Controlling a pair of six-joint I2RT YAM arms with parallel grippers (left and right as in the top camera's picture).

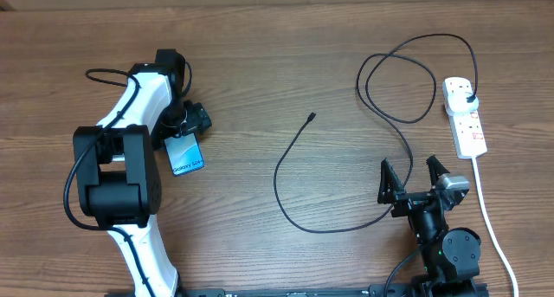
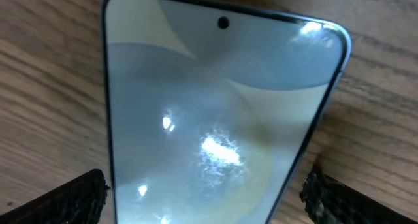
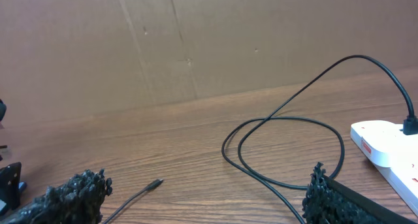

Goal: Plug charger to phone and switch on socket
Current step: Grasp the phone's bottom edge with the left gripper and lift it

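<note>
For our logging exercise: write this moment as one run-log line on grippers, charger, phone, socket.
left gripper: open over phone | right gripper: open, empty | charger: plugged into socket, tip loose on table | phone: unplugged

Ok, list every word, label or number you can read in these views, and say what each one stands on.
"Galaxy S24": small dark lettering on the screen of the phone, overhead view, only just legible.
On the socket: red marks only; any lettering is too small to read.
In the left wrist view, the part of the screen in view shows no text.
Nothing else carries readable text.
</note>
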